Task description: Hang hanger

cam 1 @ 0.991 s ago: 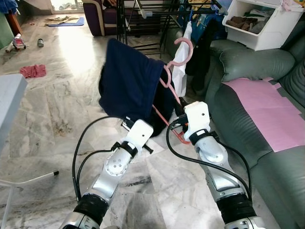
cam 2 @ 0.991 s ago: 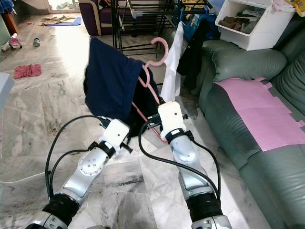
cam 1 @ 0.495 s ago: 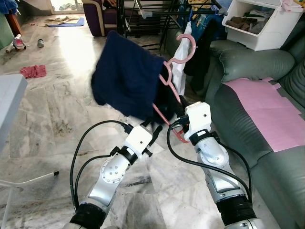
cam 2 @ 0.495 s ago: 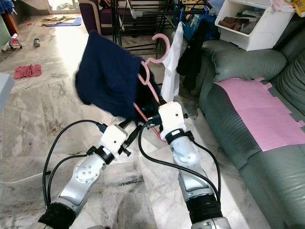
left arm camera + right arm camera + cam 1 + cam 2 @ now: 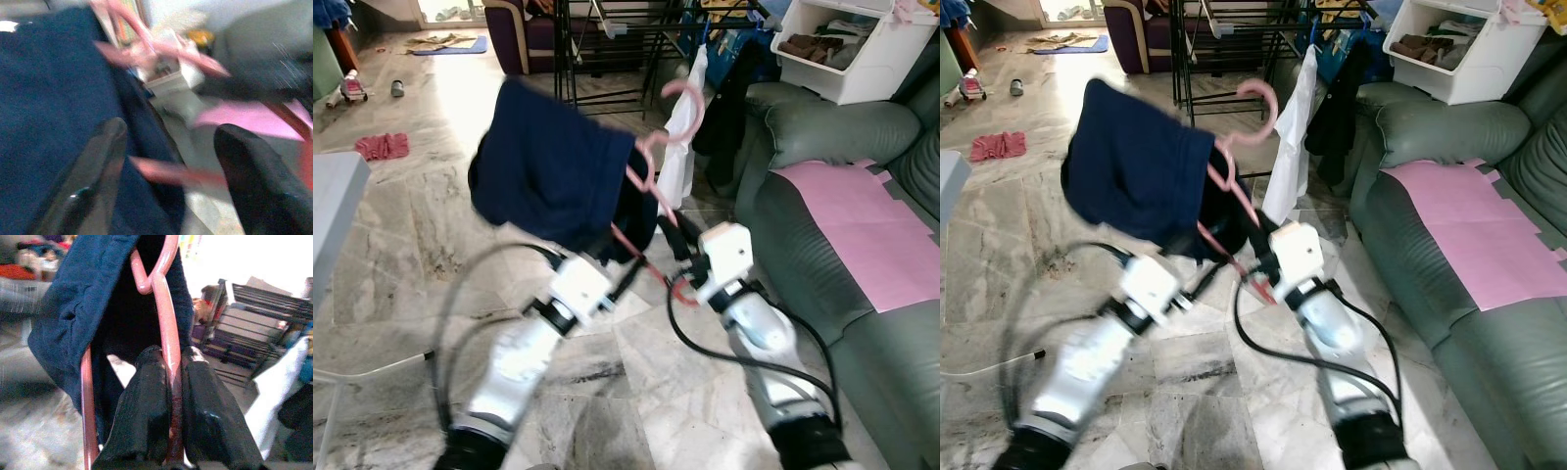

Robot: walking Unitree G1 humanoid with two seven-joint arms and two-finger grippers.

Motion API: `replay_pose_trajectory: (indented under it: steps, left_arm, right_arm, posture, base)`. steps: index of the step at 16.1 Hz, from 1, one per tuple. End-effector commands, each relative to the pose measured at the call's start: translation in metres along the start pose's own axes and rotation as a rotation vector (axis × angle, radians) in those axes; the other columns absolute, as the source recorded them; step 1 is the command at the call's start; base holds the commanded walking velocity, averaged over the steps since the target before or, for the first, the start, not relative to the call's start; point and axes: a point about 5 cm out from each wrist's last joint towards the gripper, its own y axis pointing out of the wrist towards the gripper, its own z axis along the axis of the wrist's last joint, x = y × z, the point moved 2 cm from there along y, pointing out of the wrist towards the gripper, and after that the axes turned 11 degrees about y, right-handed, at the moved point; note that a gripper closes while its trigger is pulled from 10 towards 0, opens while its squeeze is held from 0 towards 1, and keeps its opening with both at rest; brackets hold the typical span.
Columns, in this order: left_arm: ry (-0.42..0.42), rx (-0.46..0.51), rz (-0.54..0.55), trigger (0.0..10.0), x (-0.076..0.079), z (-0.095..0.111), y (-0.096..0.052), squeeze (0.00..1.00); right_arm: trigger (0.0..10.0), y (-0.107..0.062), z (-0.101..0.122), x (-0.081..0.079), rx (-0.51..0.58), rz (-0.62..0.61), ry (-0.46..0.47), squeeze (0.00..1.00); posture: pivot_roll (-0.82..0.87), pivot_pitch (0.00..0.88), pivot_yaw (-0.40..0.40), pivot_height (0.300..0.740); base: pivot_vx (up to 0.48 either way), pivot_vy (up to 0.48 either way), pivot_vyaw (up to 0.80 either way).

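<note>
A pink hanger point(image 5: 651, 191) draped with a dark navy garment point(image 5: 553, 176) is held up in front of the robot, at about 12 o'clock from its arms, with the hook point(image 5: 1255, 110) raised toward 1 o'clock. In the right wrist view, the right gripper point(image 5: 168, 382) is seen clamped on one pink bar of the hanger, the two black fingers point(image 5: 146, 396) pressed against the bar from both sides. The left gripper point(image 5: 168, 166) is seen with its fingers point(image 5: 105, 152) spread apart; a pink bar of the hanger passes between them and the navy cloth lies against one finger, though contact with the bar cannot be told because the picture is blurred.

A black metal drying rack point(image 5: 626, 39) is seen at 12 o'clock beyond the hanger, with a white cloth point(image 5: 683, 127) and dark clothes hung at its side. A green sofa point(image 5: 822, 147) with a pink sheet point(image 5: 862, 220) is placed at 3 o'clock, and a white basket point(image 5: 857, 44) of clothes rests above it. A red cloth point(image 5: 382, 147) lies on the marble floor point(image 5: 411, 225) at 10 o'clock.
</note>
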Motion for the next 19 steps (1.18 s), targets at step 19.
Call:
replay_pose_trajectory:
  steps: [19]
  left_arm:
    - [0.282,-0.07,-0.581,10.0,-0.077,-0.008,-0.021,1.0]
  right_arm:
    - [10.0,-0.069,-0.004,0.033,-0.081,0.333,-0.384,0.0]
  posture:
    - [0.06,0.064,-0.044,0.74]
  base:
    - [0.0,0.0,0.0]
